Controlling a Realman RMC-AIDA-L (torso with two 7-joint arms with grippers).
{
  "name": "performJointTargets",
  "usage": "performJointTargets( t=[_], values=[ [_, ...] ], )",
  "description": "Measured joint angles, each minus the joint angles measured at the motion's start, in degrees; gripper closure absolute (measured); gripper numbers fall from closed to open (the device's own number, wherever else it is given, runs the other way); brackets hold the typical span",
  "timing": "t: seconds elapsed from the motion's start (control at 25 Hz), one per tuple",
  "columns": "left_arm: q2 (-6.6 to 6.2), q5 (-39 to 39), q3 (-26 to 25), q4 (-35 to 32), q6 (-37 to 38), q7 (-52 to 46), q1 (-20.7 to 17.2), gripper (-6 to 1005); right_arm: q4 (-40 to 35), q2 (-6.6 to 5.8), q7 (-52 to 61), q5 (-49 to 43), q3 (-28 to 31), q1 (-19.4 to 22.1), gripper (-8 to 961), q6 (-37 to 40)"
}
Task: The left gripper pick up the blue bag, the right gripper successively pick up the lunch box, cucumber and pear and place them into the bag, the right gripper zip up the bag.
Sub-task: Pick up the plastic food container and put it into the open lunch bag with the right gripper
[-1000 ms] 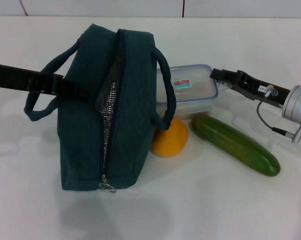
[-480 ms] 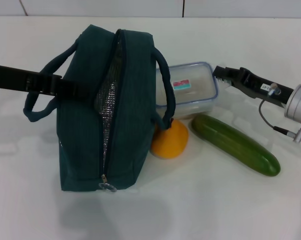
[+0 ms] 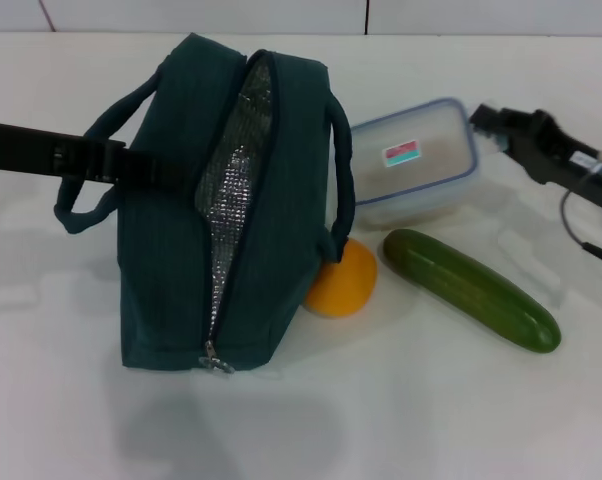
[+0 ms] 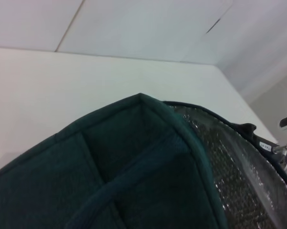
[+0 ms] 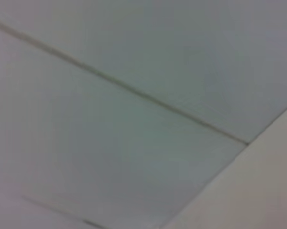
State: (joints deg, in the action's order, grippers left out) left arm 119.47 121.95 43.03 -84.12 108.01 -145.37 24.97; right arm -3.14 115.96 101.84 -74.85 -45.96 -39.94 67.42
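**Lunch box gripped, bag still without contents**

The large dark teal fabric bag [image 3: 226, 200] is held up on the left part of the white table [image 3: 401, 420] by the left gripper [image 3: 166, 178]; whether its fingers are closed on the fabric cannot be told, because they are hidden against the bag's side. The zipper is open and the silver foil lining is seen. The bag's long axis runs from near to far, with the zipper pull at the near end.

The clear rectangular plastic lunch box with blue-rimmed lid [image 3: 413, 160] is pinched at its right end by the right gripper [image 3: 481, 125] and appears lifted, tilted, just right of the bag.

The long dark green cucumber [image 3: 471, 290] lies on the table, pointing from far-left to near-right. The round yellow-orange pear rests touching the bag's near-right side.

It is judged that only the first steps are done: nothing is seen in the bag, and the zipping remains.
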Motion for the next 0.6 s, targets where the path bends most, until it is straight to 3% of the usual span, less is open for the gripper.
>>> performJointTargets(
  t=[0.6],
  values=[
    [-0.33,-2.38,0.06,-0.59,0.61,-1.05,-0.27,961,-2.32,-0.52,3.53,15.11,-0.01,9.1,855,12.5]
  ],
)
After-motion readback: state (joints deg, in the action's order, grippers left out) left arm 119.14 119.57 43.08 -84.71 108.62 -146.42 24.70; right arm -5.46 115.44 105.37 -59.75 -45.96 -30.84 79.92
